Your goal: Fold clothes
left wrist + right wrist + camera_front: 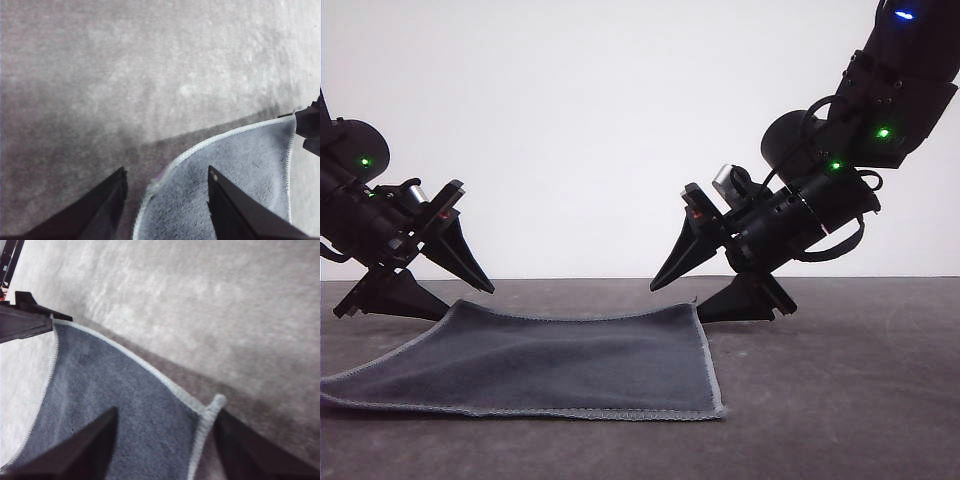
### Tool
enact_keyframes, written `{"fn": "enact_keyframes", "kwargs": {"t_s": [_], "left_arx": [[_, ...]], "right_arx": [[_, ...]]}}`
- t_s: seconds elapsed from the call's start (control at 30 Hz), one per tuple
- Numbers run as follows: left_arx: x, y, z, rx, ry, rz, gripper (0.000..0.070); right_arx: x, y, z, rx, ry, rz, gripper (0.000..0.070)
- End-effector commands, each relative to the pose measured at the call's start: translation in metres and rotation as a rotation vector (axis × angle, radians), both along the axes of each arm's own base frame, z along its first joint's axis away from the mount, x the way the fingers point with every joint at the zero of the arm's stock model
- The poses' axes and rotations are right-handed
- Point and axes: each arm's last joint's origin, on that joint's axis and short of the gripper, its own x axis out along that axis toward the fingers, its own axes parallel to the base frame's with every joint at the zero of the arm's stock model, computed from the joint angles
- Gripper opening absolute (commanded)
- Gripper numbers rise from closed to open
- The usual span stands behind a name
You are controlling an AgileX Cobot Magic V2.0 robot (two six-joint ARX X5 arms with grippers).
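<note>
The clothes are one dark grey cloth (570, 365) with light grey stitched edging, lying flat on the table with its far edge slightly raised. My left gripper (415, 300) is open and straddles the far left corner; in the left wrist view the cloth (240, 170) edge runs between the two fingers of the gripper (166, 170). My right gripper (677, 303) is open at the far right corner. In the right wrist view the curled corner of the cloth (125, 390) sits just inside one finger of the gripper (167, 411). Neither gripper holds anything.
The table (840, 400) is a grey mottled surface, with a plain white wall behind it. The right finger (310, 125) shows at the edge of the left wrist view, and the left finger (25, 322) at the edge of the right wrist view.
</note>
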Motion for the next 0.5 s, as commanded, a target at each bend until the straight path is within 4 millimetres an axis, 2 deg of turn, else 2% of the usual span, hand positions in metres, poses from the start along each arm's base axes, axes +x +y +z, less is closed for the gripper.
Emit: {"fn": "enact_keyframes", "kwargs": {"t_s": [0.0,0.1,0.17,0.33,0.47], "left_arx": [[0.005,-0.0014,-0.0042,-0.001,-0.003,-0.016,0.0251],[0.0049,-0.0016,-0.0042,0.003,-0.011,-0.024,0.0026],[0.0047,-0.0023,-0.0043,0.004,-0.01,-0.027,0.0],[0.0019,-0.0024,-0.0059,0.012,0.009,-0.044,0.0],[-0.0013,-0.001,-0.0058,-0.029,0.036,-0.077,0.0]], "right_arx": [[0.0043,0.0035,-0.0036,0.002,0.0,0.002,0.025],[0.0044,0.0035,-0.0036,0.0,-0.001,0.001,0.0059],[0.0042,0.0035,-0.0038,0.0,0.0,0.003,0.0],[0.003,0.0025,-0.0052,-0.003,0.014,0.016,0.0],[0.0045,-0.0026,-0.002,0.074,0.043,0.074,0.0]]}}
